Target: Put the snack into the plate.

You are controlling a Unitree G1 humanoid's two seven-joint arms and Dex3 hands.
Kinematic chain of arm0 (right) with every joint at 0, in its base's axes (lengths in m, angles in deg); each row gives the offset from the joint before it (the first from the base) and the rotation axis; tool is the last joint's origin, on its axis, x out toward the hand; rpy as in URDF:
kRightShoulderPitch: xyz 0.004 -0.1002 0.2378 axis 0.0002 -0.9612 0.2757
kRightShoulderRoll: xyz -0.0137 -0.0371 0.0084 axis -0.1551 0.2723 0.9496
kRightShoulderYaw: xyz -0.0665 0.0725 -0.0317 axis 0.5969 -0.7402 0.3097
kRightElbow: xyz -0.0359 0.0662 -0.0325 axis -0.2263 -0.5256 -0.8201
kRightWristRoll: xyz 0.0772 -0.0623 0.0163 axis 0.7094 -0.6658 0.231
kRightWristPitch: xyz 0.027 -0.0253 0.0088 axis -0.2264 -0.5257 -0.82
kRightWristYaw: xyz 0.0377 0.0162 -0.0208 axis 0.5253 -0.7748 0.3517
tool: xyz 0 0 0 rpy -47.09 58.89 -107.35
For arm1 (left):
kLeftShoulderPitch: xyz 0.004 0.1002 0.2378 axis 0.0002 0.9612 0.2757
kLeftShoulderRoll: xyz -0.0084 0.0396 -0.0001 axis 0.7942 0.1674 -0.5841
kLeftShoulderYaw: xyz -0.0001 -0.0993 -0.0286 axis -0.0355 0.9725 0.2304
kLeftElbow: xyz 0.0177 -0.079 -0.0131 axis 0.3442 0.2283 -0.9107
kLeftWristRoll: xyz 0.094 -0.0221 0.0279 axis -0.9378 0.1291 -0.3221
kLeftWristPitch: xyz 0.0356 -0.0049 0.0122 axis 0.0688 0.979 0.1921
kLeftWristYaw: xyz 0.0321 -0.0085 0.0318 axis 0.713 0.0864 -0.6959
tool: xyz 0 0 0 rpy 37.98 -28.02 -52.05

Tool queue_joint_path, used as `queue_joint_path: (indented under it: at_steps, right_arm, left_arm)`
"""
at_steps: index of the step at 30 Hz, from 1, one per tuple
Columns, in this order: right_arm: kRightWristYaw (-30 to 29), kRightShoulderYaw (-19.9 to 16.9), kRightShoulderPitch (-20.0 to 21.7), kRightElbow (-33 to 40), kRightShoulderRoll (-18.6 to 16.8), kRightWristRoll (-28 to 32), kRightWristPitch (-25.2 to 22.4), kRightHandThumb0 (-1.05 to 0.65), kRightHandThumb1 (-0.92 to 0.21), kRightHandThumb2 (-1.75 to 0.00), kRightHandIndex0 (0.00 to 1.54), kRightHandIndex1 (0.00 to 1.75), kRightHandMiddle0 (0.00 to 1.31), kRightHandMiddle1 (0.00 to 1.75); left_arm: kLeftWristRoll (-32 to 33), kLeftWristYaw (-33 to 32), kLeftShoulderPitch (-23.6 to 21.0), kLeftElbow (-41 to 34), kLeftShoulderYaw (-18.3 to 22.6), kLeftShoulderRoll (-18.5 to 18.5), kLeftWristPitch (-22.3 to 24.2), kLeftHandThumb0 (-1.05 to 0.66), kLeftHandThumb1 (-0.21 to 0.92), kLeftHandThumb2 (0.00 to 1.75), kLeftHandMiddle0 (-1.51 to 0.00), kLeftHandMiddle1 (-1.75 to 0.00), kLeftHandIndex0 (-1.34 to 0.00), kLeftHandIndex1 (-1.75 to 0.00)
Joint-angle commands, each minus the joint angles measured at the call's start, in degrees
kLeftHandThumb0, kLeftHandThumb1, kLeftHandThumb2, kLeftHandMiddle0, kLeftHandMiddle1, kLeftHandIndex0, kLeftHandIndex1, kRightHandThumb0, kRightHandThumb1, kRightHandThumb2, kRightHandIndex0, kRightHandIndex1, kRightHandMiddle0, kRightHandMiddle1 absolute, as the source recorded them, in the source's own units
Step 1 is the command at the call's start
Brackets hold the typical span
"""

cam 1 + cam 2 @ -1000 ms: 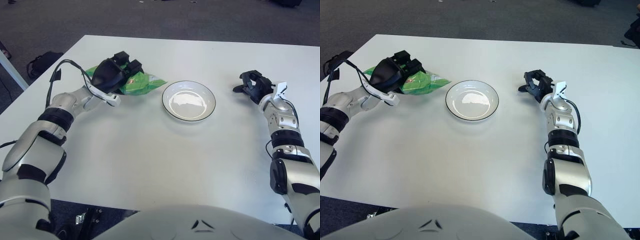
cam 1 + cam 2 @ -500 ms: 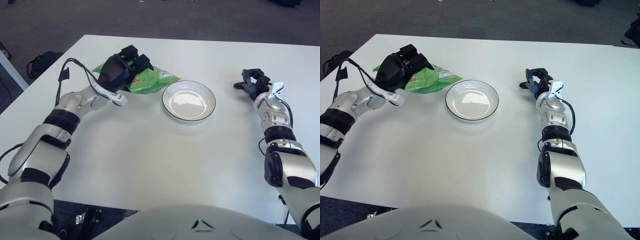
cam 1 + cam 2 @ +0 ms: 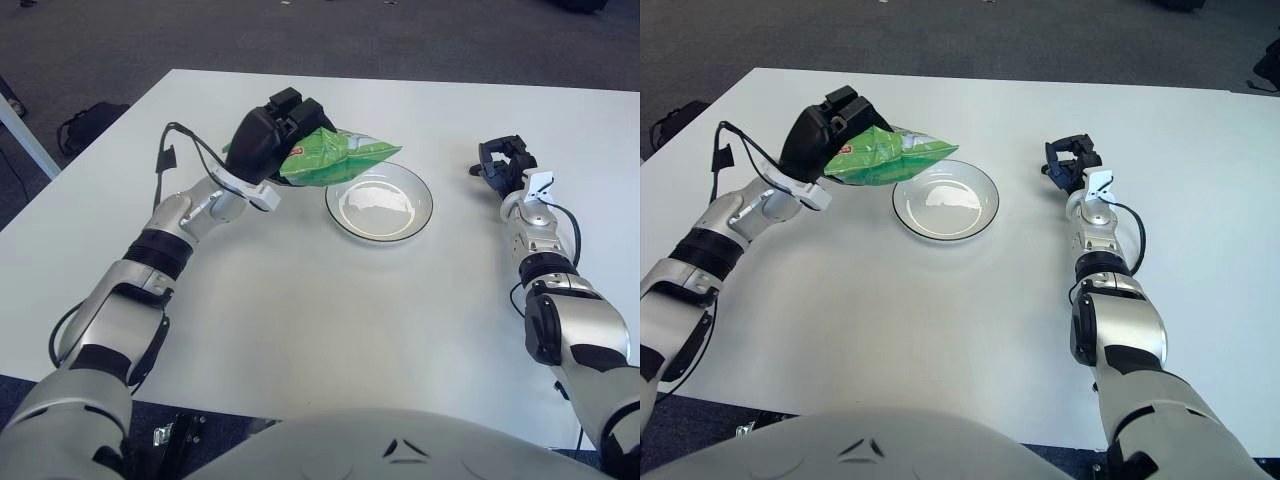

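My left robot hand point(image 3: 272, 143) grips the crinkly green foil snack bag point(image 3: 338, 159), its tip over the round glossy white plate point(image 3: 379, 201)'s left rim. Right robot hand point(image 3: 1068, 160) sits curled, holding nothing, right of it on the white desk point(image 3: 300, 310).

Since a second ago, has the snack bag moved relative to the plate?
Yes. The snack bag, held in the left hand, has moved rightward toward the plate; its tip now overlaps the plate's left rim instead of lying beside it.

2 head eyes, looking down, share table point(image 3: 300, 330).
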Motion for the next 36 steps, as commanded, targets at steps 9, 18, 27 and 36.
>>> queue_joint_path:
  at_steps: [9,18,27,36]
  right_arm:
    - [-0.55,1.48,-2.28,-4.53,-0.66,-2.35,1.20,-0.35,-0.92,-0.54,0.39,1.10,0.18,1.75]
    - [-0.55,2.13,-2.79,-4.56,-1.22,-2.51,1.72,-0.35,-0.92,-0.54,0.39,1.11,0.18,1.75]
    - [-0.17,3.81,-3.21,-4.18,-1.03,-3.62,1.62,-0.35,-0.92,-0.54,0.35,1.16,0.18,1.75]
    - [-0.17,4.71,-3.42,-3.69,-1.10,-3.93,1.12,-0.35,-0.92,-0.54,0.34,1.20,0.18,1.75]
  left_arm:
    - [1.32,5.10,0.76,0.88,-0.52,-8.73,1.78,0.00,0.07,1.59,-0.82,-1.70,-0.56,-1.75]
    - [0.27,7.77,-1.29,4.70,-2.39,-13.59,2.25,0.00,0.04,1.63,-0.84,-1.71,-0.59,-1.75]
    - [0.05,12.05,-6.19,13.05,-5.38,-16.08,-1.44,0.00,0.04,1.62,-0.83,-1.70,-0.58,-1.75]
    - [-5.17,11.41,-10.41,18.99,-9.49,-16.43,-1.57,0.00,0.07,1.59,-0.81,-1.69,-0.57,-1.75]
